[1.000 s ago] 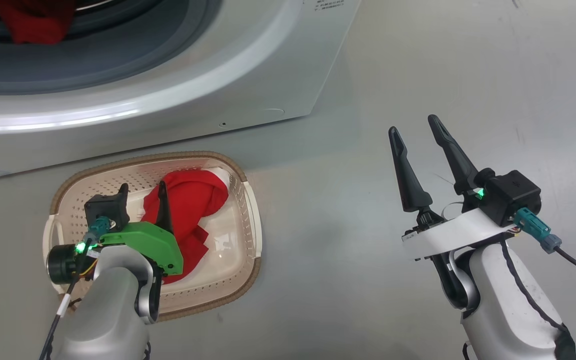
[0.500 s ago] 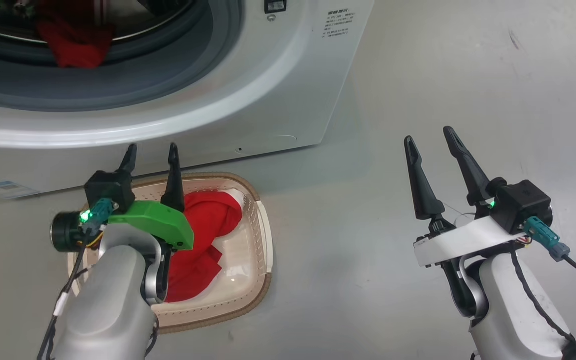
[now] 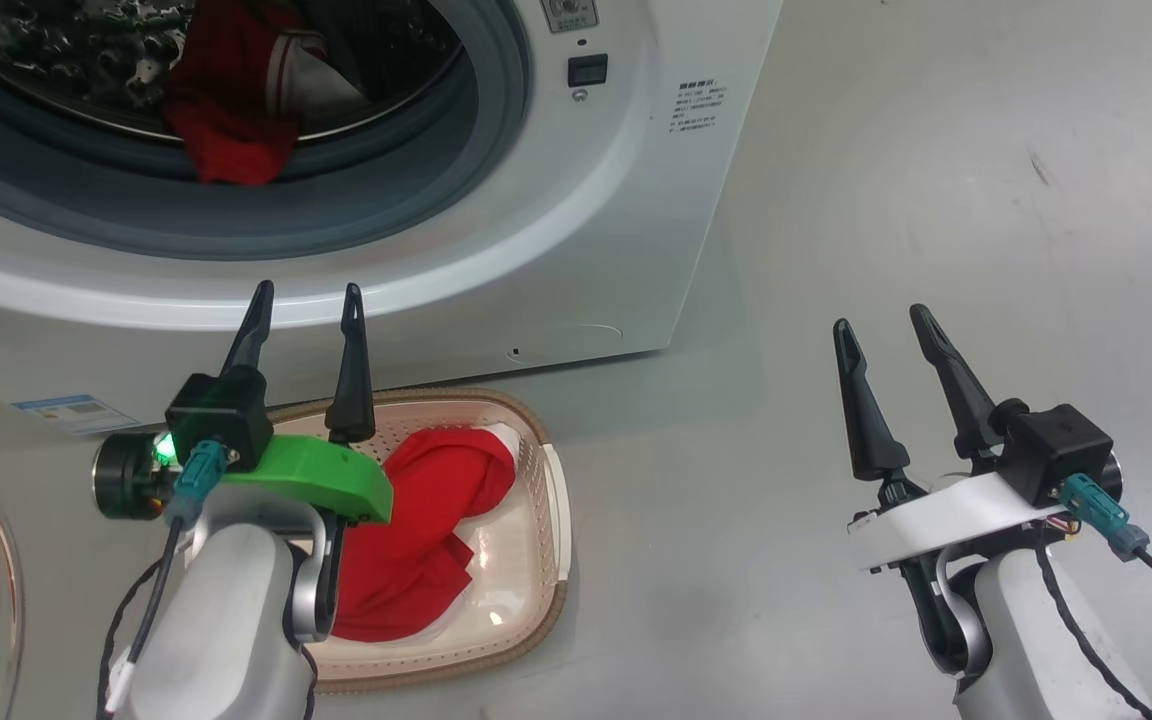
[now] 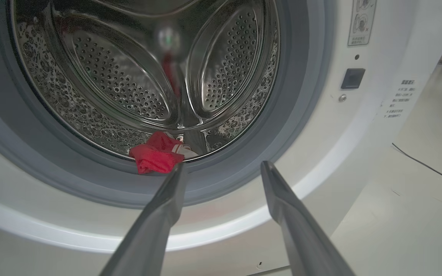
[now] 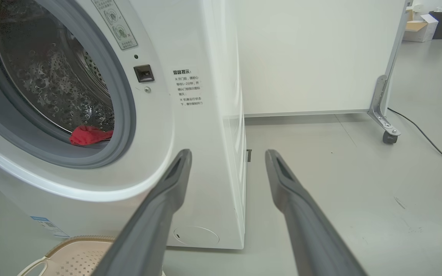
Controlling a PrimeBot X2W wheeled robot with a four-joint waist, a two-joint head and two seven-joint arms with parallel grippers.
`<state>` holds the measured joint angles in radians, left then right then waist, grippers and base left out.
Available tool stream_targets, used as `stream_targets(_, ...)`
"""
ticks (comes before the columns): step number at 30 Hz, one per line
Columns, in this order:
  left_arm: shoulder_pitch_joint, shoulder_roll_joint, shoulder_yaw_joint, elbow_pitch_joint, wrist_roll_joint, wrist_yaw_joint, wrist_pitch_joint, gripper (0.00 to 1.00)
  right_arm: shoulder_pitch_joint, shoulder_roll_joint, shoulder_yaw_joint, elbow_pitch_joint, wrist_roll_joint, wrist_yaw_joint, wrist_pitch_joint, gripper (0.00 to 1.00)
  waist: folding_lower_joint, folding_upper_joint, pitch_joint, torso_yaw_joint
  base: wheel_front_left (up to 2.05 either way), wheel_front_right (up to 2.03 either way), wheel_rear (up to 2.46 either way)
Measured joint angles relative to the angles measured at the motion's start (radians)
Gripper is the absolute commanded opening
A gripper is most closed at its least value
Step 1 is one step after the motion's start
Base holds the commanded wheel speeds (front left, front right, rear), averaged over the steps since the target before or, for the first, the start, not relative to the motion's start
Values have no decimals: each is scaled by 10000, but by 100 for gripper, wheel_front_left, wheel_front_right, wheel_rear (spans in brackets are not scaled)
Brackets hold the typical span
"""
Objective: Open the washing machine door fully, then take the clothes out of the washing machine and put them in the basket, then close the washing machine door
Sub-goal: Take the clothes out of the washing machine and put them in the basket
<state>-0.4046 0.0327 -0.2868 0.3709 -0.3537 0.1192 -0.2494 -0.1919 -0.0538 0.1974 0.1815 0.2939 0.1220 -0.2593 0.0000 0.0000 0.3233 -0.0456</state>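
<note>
Head view: the perforated cream basket (image 3: 553, 520), just before the washing machine (image 3: 586, 250), holds crumpled red clothes (image 3: 426, 530); another red garment (image 3: 231, 140) lies in its steel drum (image 3: 66, 60). Left gripper (image 3: 308, 290) and right gripper (image 3: 880, 318) gape, empty.

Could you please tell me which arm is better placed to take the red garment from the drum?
Left, probably. The open left gripper points into the washing machine, the red garment lying just ahead of it. The right gripper, also open, hovers over floor beside the machine.

The washing machine (image 3: 596, 250) was white, the clothes (image 3: 426, 530) red, and the basket (image 3: 534, 490) perforated cream with a brown rim.
</note>
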Motion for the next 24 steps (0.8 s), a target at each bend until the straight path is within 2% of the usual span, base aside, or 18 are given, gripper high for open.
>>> stream_targets(15,1928,8,221,-884,430,0,2,100,987,50,-290,-98,-50,-19,0,100,0,0,-1029,316,0,0,0)
stream_targets(24,2816,15,347,-1221,667,0,2,100,1497,61,-197,-182,-46,-153,0,100,0,0,-1576,500,0,0,0)
